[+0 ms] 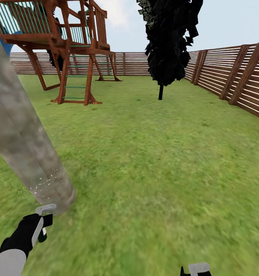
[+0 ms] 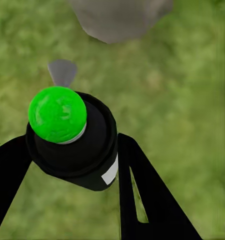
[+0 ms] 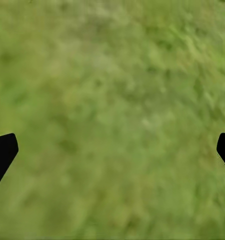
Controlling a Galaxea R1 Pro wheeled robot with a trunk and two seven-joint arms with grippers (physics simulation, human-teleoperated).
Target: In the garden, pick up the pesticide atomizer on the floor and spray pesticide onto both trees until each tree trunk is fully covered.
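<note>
Leaning across the left side of the head view, a thick tree trunk of mottled beige-grey bark is meeting the grass lawn near the lower left corner. Fine white pesticide speckles are showing on its lower part and a little on the grass beside it. Just below the foot of the trunk, the left claw is gripping the pesticide atomizer; in the left wrist view the two black fingers are pressing on both sides of the dark bottle, which is carrying a bright green round top and a white label, and the base of the trunk is standing close ahead of it. Farther back, a wooden play tower is standing on the lawn, then a near-black tree, then the brown slat fence at the right. The right claw is hanging over bare grass with its fingers wide apart.
</note>
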